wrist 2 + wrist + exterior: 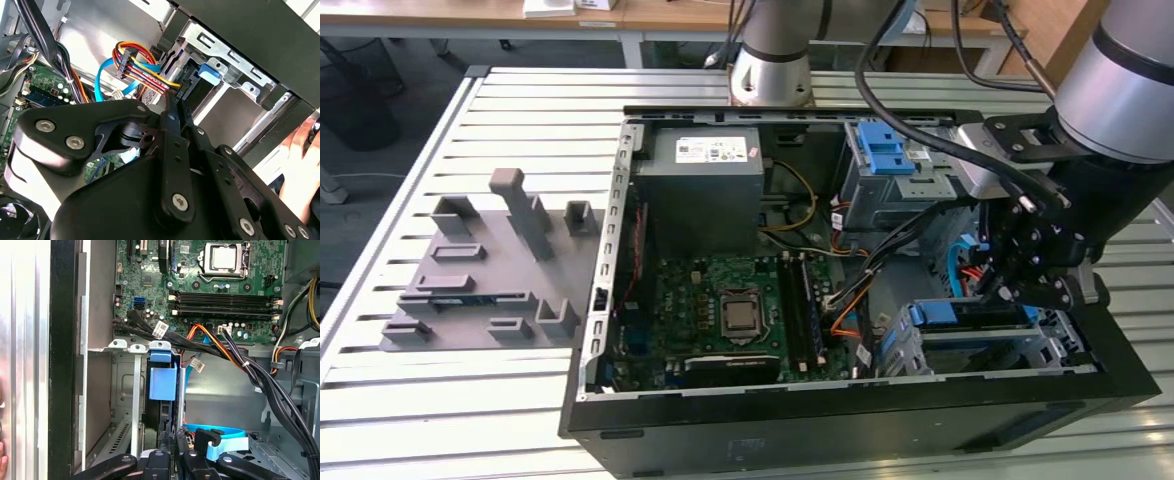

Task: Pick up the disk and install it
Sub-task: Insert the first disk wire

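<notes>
Open computer case (854,420), green motherboard (720,310), grey power-supply box (707,190), grey fixture block (487,270)

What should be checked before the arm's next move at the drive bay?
1. Disk in the drive bay: ok, its blue frame stands in the slot.
2. Gripper at the disk: ok, right at its end.
3. Disk fully seated: cannot tell.
4. Blue cable away from the gripper: not ok, it lies close beside it.
5. Person's hand away from the case: not ok, at its edge.
</notes>
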You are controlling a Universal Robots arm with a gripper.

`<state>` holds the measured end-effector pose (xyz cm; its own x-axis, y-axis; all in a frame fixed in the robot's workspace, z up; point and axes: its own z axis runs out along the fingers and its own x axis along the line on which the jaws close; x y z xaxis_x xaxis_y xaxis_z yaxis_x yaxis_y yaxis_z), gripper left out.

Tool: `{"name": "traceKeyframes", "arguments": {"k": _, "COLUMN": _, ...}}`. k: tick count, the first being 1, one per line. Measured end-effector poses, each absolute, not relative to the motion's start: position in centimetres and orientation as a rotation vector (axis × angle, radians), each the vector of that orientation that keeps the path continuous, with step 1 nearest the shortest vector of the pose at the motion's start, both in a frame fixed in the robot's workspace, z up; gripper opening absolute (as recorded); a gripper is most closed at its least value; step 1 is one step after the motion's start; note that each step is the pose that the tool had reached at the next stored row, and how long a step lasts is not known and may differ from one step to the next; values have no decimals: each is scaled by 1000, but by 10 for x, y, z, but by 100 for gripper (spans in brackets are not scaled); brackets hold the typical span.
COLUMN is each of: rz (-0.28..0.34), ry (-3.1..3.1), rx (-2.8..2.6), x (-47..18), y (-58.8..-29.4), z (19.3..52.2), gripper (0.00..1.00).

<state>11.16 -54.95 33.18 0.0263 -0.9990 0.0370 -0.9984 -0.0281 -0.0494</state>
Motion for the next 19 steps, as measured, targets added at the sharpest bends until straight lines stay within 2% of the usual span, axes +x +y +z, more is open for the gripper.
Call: {"name": "traceKeyframes", "arguments": {"k": 19, "rz": -96, "ry": 2207, "rx": -2221, "x": 112, "y": -551, "z": 332, "gripper": 16}}
